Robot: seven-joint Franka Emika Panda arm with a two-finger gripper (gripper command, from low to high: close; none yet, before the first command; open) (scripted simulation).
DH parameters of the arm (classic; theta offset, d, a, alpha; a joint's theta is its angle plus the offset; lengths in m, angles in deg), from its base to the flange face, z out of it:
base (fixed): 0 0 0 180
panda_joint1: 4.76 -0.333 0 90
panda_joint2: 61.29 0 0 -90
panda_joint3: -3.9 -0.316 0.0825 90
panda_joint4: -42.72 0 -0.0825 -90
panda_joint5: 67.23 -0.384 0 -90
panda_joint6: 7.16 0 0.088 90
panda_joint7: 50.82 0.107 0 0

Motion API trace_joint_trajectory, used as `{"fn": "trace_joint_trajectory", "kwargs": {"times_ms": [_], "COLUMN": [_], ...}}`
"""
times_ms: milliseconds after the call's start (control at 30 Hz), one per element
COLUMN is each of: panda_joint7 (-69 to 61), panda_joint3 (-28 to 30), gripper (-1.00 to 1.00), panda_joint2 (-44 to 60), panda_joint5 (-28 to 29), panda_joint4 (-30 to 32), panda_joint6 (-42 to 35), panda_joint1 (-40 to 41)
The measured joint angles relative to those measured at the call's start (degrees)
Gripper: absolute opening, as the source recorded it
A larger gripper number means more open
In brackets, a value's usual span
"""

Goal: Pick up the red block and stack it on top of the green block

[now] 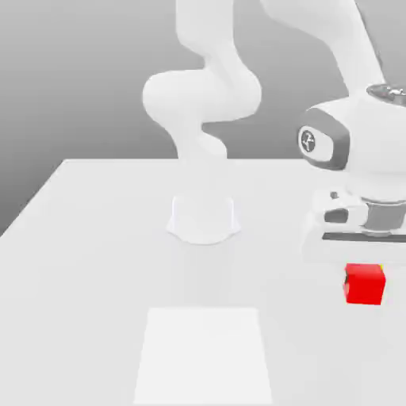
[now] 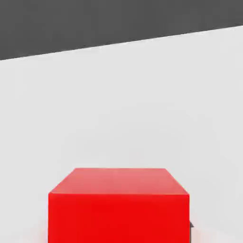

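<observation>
Under the pincer [image 1: 365,273], red block [image 1: 365,285].

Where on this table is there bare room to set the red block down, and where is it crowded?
Bare: the table on the exterior view's left, and the strip between the arm's base and the paler square in front. Crowded: the exterior view's right, where the pincer holds the red block under the hand.

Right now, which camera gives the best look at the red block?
The hand view: the red block sits close up, its top and one side face plain. The exterior view shows it small, just beneath the hand at that view's right.
</observation>
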Motion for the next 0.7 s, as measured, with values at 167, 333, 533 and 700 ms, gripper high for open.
{"fn": "trace_joint_trajectory", "kwargs": {"times_ms": [167,333,533,700], "panda_joint7": [11.4,12.7,13.7,15.2], "panda_joint3": [-4.9,-5.4,-5.6,-5.9], "gripper": [-1.0,-1.0,-1.0,-1.0], "panda_joint2": [-5.0,-5.5,-4.8,-3.6], "panda_joint5": [-1.6,-1.5,-0.2,1.9], "panda_joint4": [5.0,5.3,5.2,5.0], "panda_joint6": [0.1,1.2,2.9,4.5], "panda_joint1": [-9.2,-9.6,-9.2,-8.6]}}
